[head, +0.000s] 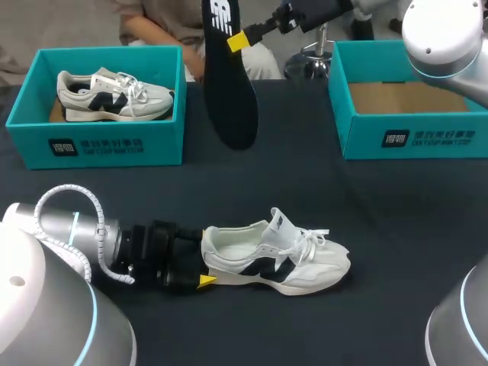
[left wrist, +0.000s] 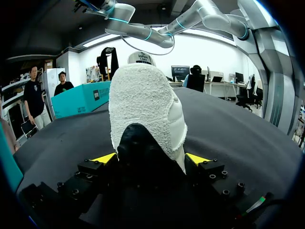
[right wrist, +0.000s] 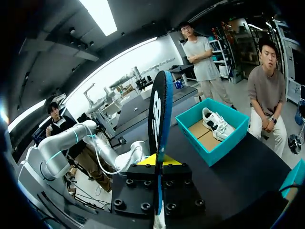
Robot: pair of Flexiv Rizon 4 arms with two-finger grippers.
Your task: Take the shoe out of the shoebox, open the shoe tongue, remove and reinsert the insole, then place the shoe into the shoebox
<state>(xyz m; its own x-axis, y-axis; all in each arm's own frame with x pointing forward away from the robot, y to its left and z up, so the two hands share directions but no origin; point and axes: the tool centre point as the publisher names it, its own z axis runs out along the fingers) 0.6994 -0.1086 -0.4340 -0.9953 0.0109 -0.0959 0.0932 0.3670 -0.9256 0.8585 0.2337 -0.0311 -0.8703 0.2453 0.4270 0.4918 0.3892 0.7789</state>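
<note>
On the dark table [head: 305,191] the white shoe [head: 274,259] lies at six o'clock, my left gripper [head: 200,267] squeezing its heel. The insole [head: 229,84] hangs at twelve.

Left wrist view: fingers [left wrist: 105,158] press both heel sides.

Right wrist view: my right gripper [right wrist: 156,160] pinches the insole. It looks light and bendy, so hold its end.

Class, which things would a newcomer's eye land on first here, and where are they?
The black insole strikes first: the right gripper holds it in the air over the far middle of the dark table. Nearer the front, the left gripper clamps the heel of a white shoe lying on its sole. Teal boxes flank the far edge: the left shoebox holds another shoe, the right shoebox is empty.
</note>
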